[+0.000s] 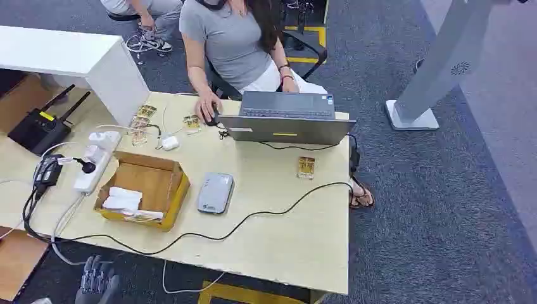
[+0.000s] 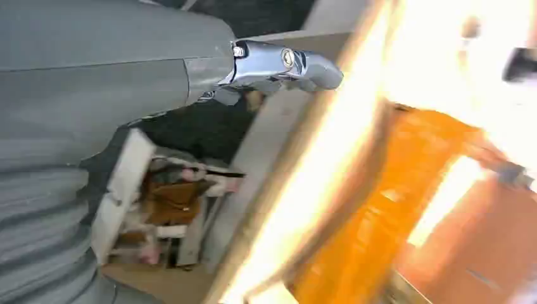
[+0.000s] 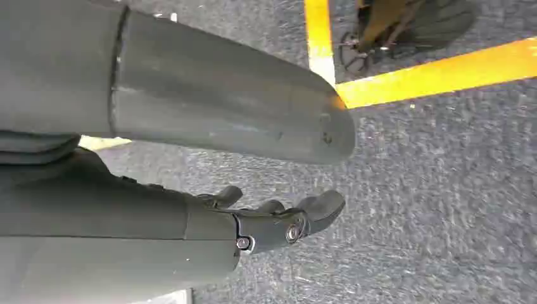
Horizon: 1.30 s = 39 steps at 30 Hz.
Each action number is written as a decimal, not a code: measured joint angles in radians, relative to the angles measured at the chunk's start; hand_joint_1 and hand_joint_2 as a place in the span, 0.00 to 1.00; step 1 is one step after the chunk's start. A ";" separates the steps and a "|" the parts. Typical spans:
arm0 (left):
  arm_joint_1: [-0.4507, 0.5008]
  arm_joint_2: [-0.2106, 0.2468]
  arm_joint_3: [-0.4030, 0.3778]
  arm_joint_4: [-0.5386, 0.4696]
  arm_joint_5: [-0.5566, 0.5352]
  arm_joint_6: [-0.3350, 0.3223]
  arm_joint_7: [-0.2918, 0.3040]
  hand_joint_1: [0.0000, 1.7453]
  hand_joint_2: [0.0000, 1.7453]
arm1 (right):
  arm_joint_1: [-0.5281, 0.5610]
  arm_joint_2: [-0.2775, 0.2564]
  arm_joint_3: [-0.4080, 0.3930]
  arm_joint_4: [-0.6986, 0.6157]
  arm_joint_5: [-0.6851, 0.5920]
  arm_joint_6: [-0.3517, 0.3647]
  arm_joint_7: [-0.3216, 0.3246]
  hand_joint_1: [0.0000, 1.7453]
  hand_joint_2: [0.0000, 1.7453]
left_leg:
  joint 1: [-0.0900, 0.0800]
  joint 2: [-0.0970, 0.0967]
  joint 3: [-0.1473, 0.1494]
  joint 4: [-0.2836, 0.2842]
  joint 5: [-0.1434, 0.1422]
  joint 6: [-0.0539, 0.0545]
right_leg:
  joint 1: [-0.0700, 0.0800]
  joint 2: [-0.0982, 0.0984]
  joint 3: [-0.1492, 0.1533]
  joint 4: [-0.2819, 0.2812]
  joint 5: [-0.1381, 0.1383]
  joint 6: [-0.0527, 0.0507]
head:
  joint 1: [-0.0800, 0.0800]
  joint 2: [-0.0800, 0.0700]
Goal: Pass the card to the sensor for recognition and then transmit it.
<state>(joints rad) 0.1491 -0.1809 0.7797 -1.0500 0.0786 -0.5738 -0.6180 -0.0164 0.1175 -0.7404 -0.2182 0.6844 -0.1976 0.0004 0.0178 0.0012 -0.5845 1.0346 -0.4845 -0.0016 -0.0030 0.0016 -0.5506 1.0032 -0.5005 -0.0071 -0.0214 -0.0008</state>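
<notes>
left hand (image 1: 95, 278) below table (image 1: 297, 240) – empty

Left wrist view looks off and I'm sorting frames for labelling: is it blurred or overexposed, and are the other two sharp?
Left wrist view: motion-smeared, orange-white glare washing out one side; only the left robot hand reads clearly. Head view: evenly lit, sharp. Right wrist view: sharp on the right robot hand and carpet.

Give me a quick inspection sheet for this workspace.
Surface: pale wooden table.
Job's things: grey sensor lies flat at mid-table; one card right of it, more cards at the far left.
Clutter: cardboard box holding white packets; laptop.
Hands: left hand below the near edge, empty; right hand over carpet, empty.
Cables: black cable snakes across; power strip.
Surroundings: a seated person at the laptop; router.
</notes>
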 joint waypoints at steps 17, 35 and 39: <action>0.048 -0.052 -0.154 -0.516 -0.111 0.083 -0.025 0.00 1.00 | 0.000 0.014 0.003 0.014 0.128 0.000 0.076 0.00 1.00 | 0.000 0.000 0.001 0.000 0.001 0.000 | 0.000 0.000 0.000 0.000 0.000 0.000 | 0.000 0.000; -0.233 0.072 -0.376 -0.431 -0.500 0.413 0.117 0.00 1.00 | -0.011 0.017 0.043 0.018 0.224 0.027 0.085 0.00 1.00 | 0.000 0.000 0.001 0.001 0.001 0.000 | 0.000 0.001 0.000 0.000 0.001 0.000 | 0.000 0.000; -0.300 0.097 -0.415 -0.377 -0.589 0.476 0.158 0.00 1.00 | -0.012 0.017 0.053 0.018 0.244 0.035 0.094 0.00 1.00 | 0.000 0.000 0.001 0.001 0.002 0.000 | 0.000 0.001 0.000 0.000 0.001 0.000 | 0.000 0.000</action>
<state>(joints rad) -0.1506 -0.0839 0.3650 -1.4272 -0.5103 -0.0978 -0.4601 -0.0286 0.1343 -0.6874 -0.1999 0.9285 -0.1629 0.0942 0.0177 0.0016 -0.5834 1.0354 -0.4830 -0.0017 -0.0031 0.0025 -0.5504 1.0033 -0.4993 -0.0073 -0.0217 -0.0008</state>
